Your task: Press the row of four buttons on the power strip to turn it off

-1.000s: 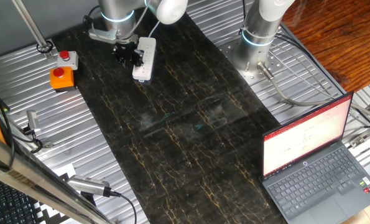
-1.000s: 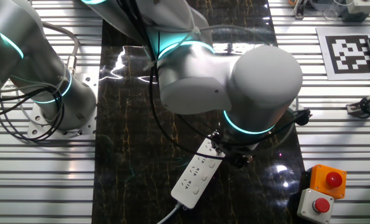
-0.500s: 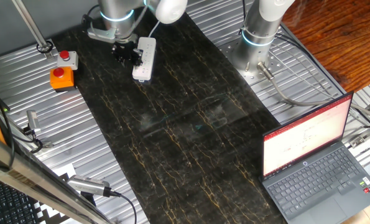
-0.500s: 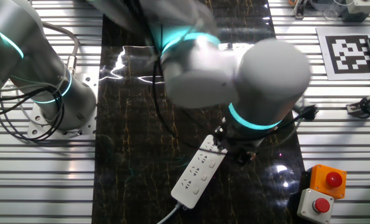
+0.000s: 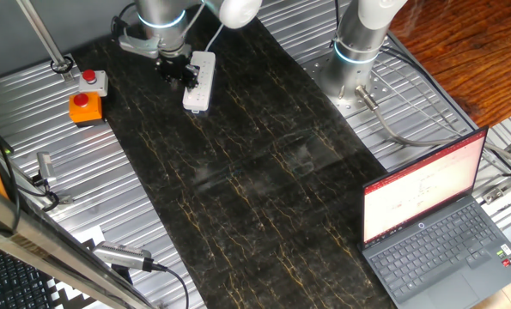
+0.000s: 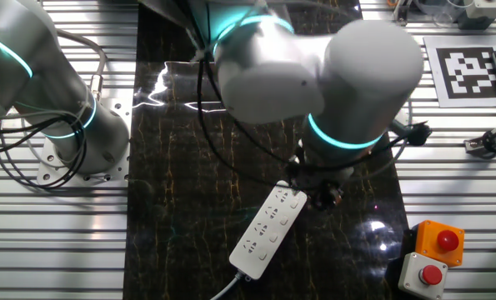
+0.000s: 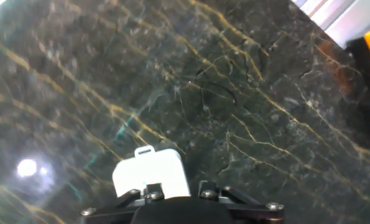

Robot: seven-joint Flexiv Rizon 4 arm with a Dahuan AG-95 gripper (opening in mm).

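The power strip (image 5: 199, 79) is a slim white bar lying at the far left of the dark marble mat, its cord running off behind it. In the other fixed view the power strip (image 6: 268, 229) lies on a slant with its sockets facing up. The row of four buttons can be picked out there. My gripper (image 5: 176, 72) hangs right beside the strip's near end, and the gripper (image 6: 321, 197) sits low over the mat at that end. The hand view shows the strip's white end (image 7: 152, 171) just ahead of my hand. The hand view also shows the fingertips' gap.
An orange box with a red button (image 5: 83, 106) and a grey box with a red button (image 5: 92, 81) stand left of the mat on the ribbed metal table. A second arm's base (image 5: 356, 53) is at the back. An open laptop (image 5: 435, 219) sits front right.
My arm has risen a little. The power strip has not moved.
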